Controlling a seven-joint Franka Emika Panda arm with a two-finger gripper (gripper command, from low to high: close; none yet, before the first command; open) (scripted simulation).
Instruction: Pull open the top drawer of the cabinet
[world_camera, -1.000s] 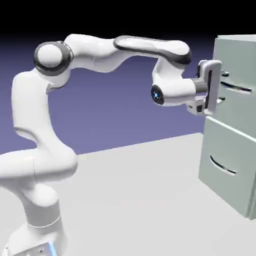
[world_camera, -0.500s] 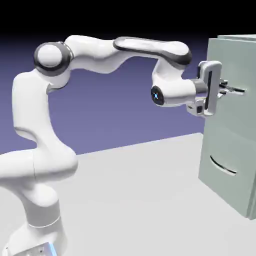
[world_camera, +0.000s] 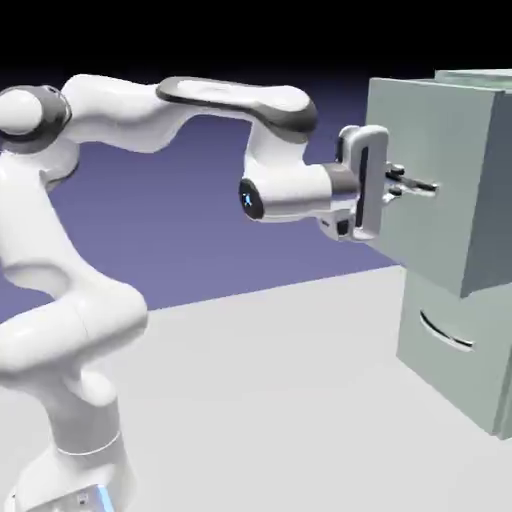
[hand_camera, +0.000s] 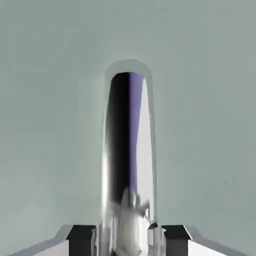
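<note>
blue-violet backdrop over a pale grey table (world_camera: 260, 380). white two-finger hand (world_camera: 400, 185) clamped level on the thin curved silver handle (hand_camera: 129, 150) of the pale grey-green box-shaped top drawer (world_camera: 425, 190), fingers (hand_camera: 82, 237) pinching either side. top drawer juts out from the tall pale grey-green cabinet (world_camera: 470, 380), overhanging the shut lower drawer (world_camera: 445, 345). white arm (world_camera: 200, 110) reaches in from the left.

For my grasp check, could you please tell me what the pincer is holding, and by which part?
The pincer is shut on the top drawer, gripping its thin silver handle between the fingertips.
</note>
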